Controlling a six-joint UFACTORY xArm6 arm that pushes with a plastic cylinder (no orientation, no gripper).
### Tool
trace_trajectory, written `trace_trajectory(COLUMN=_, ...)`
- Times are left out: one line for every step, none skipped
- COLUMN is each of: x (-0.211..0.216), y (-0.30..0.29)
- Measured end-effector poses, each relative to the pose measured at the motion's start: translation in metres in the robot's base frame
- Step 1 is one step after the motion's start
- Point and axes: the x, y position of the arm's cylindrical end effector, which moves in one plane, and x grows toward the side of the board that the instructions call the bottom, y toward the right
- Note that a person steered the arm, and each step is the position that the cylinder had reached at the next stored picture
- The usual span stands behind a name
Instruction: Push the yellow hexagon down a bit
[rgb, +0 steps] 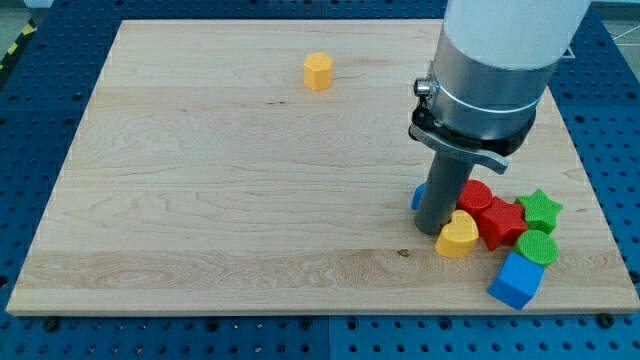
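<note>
Your yellow hexagon (317, 71) sits alone near the view's top, a little left of centre on the wooden board (200, 180), with bare wood all round it, so nothing blocks a push toward the view's bottom. Nothing is touching it, and you would judge the push as not yet begun

My tip (428, 230) is well apart from it, down at the view's lower right, resting beside the cluster of other blocks. There is no gripper on this arm, only the rod, so there is nothing to spread or pinch. The tip stands just left of the yellow heart (457, 237), touching it or nearly so; you cannot tell which. A blue block (418, 196) peeks out behind the rod, its shape hidden

Further right lie two red blocks, a rounded one (477, 194) and a star-like one (501, 221), then the green star (541, 209), a green round block (537, 247) and the blue cube (516, 279), all packed close together

To push the hexagon down, you will likely need the tip above it first, so expect a long sweep up and around its far side
</note>
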Motion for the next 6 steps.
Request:
trace_trajectory(x=0.003, y=-0.003)
trace_trajectory(x=0.004, y=-0.03)
trace_trajectory(x=-0.001, y=-0.052)
trace_trajectory(x=-0.01, y=-0.06)
trace_trajectory(x=-0.051, y=-0.094)
trace_trajectory(x=-0.121, y=-0.135)
